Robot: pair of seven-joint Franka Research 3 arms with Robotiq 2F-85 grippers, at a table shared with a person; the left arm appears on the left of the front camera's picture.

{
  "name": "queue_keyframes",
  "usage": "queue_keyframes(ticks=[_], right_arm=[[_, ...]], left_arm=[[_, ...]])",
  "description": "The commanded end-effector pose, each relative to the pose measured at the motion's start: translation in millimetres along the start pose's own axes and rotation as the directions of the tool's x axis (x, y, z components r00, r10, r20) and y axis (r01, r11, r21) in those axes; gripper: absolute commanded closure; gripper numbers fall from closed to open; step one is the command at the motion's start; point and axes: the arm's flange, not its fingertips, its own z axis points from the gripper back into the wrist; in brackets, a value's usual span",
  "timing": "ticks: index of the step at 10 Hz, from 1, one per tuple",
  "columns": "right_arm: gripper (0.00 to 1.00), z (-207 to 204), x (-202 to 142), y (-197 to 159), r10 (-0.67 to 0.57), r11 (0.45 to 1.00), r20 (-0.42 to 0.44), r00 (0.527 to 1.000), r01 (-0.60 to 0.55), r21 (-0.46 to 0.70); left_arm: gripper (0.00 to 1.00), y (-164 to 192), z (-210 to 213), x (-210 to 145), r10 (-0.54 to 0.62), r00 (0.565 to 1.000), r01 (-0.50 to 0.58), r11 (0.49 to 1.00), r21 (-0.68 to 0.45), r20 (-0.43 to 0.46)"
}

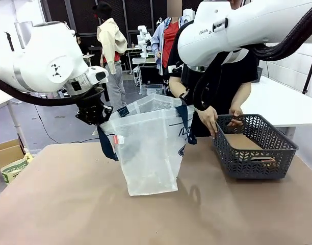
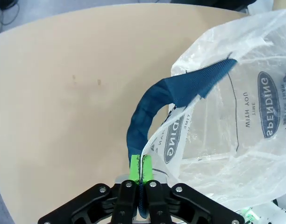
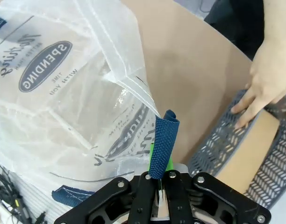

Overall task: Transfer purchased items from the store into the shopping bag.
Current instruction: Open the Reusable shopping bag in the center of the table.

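Note:
The shopping bag [image 1: 151, 148], translucent white with navy lettering, hangs open above the brown table between my two arms. At the bag's left rim my left gripper [image 1: 95, 111] is shut on its navy handle [image 2: 152, 107], green pads [image 2: 135, 165] pressed together on the strap. My right gripper [image 3: 159, 168] is shut on the other navy handle [image 3: 162, 137] at the bag's right rim. The store, a dark grey lattice basket [image 1: 255, 153], stands to the right with a flat brown cardboard box [image 1: 242, 140] inside. A person's hands [image 1: 209, 120] rest on the basket's far rim [image 3: 218, 140].
The person stands at the table's far side behind the basket. An open carton with green printed packaging [image 1: 13, 166] sits on the floor at the left. A white table [image 1: 283, 104] stands at the back right. Bare tabletop [image 1: 69, 204] lies in front of the bag.

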Motion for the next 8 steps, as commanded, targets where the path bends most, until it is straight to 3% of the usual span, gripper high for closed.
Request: queue_keyframes(ticks=[1,5,8], right_arm=[[1.00,-2.7,-11.4,-3.6,0.052,0.998,0.014,0.999,-0.052,-0.030],[1.00,-5.0,-9.8,-1.9,0.092,0.996,-0.001,0.996,-0.092,-0.022],[1.00,-1.1,-1.7,0.3,0.057,0.998,-0.002,0.998,-0.057,0.000]], left_arm=[[1.00,4.9,-2.9,-2.6,-0.083,0.996,0.084,0.995,-0.050,0.031],[1.00,7.0,-4.7,-2.6,-0.215,0.977,0.213,0.971,-0.112,-0.011],[1.00,2.4,-3.9,1.3,-0.168,0.986,0.168,0.982,-0.088,0.008]])
